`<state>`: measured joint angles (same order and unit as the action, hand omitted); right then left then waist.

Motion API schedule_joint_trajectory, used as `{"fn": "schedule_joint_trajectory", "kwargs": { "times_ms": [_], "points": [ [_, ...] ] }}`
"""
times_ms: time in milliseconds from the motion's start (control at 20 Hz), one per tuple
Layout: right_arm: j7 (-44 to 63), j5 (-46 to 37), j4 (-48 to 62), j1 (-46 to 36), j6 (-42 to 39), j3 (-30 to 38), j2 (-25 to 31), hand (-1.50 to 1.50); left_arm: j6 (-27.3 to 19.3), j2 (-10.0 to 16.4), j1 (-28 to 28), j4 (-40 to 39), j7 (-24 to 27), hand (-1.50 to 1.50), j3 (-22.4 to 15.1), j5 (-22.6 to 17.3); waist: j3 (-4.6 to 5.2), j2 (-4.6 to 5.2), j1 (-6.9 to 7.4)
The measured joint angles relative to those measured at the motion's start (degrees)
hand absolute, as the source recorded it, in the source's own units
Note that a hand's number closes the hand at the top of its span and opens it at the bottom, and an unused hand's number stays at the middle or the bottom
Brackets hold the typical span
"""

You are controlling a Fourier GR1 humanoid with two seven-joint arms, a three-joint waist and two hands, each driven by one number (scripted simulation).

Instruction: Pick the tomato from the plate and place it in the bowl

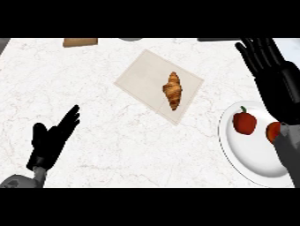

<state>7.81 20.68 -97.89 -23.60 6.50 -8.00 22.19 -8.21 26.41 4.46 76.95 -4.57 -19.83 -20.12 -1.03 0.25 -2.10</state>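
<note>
Tomato: the round red tomato [273, 131] lies at the right side of the round white plate [250, 154], partly hidden by the right forearm.
Right hand [274, 73]: fingers straight and spread, holding nothing; it is past the plate's far rim, and the tomato lies back by its wrist.
Left hand [51, 137]: fingers straight, resting at the lower left, well apart from the plate.
Neighbour: a red pepper with a green stem [244, 122] lies just left of the tomato.

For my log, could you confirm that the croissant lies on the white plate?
Not quite. In the head view the croissant lies on the beige board, not on the white plate, which holds a red pepper and the tomato.
</note>
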Motion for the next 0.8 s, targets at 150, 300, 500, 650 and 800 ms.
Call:
{"fn": "schedule_joint_trajectory", "kwargs": {
  "times_ms": [150,300,500,650,800],
  "points": [
    [-3.73,0.28,-0.76,5.08,-8.07,-1.19,3.90,1.50,-2.02,-1.11,0.51,1.96,1.33,0.00,0.15,1.41,0.45,-0.22,0.65],
    [-8.17,-2.72,-1.46,9.52,-18.00,-5.89,9.50,1.50,-4.54,-1.86,3.00,4.18,3.26,0.00,2.13,2.01,0.58,-0.48,0.68],
    [-20.35,-10.63,-0.96,13.89,-17.00,-1.22,14.49,-1.50,-7.08,-3.58,3.62,5.66,4.86,0.00,3.61,1.90,0.53,-1.10,-1.39],
    [-33.55,-8.79,1.84,20.54,-18.74,1.51,12.72,-1.50,-8.49,-4.73,3.77,6.80,5.67,0.00,3.74,2.29,0.36,-0.71,-1.56],
    [-47.86,-7.97,5.44,26.11,-22.69,5.37,13.50,-1.50,-9.17,-5.10,3.76,7.78,5.96,0.00,3.82,2.70,0.41,-0.58,-1.26]
  ]
}}
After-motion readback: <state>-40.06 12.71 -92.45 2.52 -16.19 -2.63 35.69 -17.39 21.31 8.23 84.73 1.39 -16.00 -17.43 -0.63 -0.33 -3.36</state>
